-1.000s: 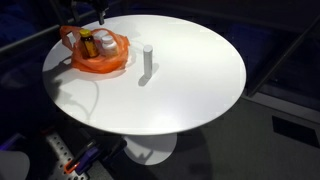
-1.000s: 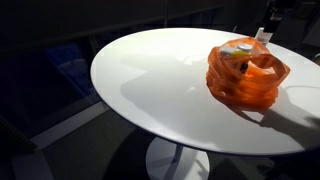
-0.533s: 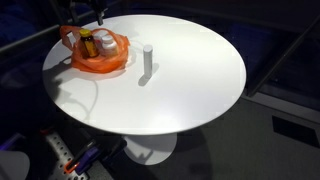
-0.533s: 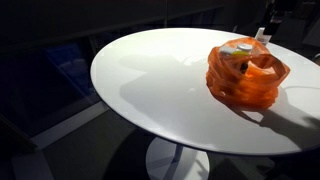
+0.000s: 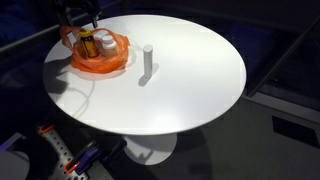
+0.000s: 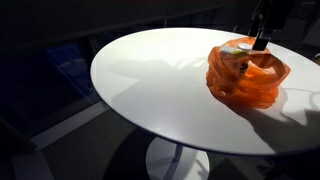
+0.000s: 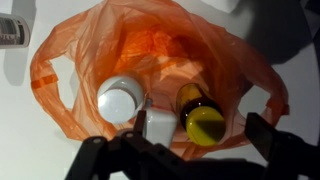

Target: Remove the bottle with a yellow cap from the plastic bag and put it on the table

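Right now the bottle with the yellow cap [image 7: 203, 122] lies inside the orange bag [image 7: 150, 45], near the edge of the table [image 5: 180, 90], close beside a white-capped bottle [image 7: 118, 100]. My claw [image 7: 178, 148] hovers over the bag with its fingers wide apart, gripping nothing. I judge the bottle small, light and rigid; I would pinch its dark body just below the cap, wary of the thin film snagging. No label is legible.
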Robot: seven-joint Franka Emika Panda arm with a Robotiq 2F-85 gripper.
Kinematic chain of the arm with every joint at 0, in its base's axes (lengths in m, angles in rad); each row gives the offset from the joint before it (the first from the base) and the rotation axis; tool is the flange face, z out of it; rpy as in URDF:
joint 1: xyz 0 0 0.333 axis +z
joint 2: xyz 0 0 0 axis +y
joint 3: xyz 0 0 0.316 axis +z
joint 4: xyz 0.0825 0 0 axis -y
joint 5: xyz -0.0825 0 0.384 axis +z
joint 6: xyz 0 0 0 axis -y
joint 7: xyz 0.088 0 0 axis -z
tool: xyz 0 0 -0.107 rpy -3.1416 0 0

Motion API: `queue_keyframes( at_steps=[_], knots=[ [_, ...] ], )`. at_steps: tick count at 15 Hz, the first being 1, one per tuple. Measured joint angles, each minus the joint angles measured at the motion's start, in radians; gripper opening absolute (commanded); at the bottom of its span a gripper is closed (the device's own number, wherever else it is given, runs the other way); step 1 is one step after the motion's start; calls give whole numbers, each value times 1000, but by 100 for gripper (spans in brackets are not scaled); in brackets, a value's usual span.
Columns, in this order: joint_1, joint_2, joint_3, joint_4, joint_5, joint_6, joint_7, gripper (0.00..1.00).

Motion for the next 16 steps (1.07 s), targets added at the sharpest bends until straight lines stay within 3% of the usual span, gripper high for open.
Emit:
queue_keyframes(
  at_steps=[13, 15, 16],
  knots=[
    [16, 93, 36, 16, -18, 31, 0, 99],
    [22, 93, 40, 19, -18, 31, 0, 91],
    [25, 93, 41, 21, -18, 31, 0, 78]
  ],
)
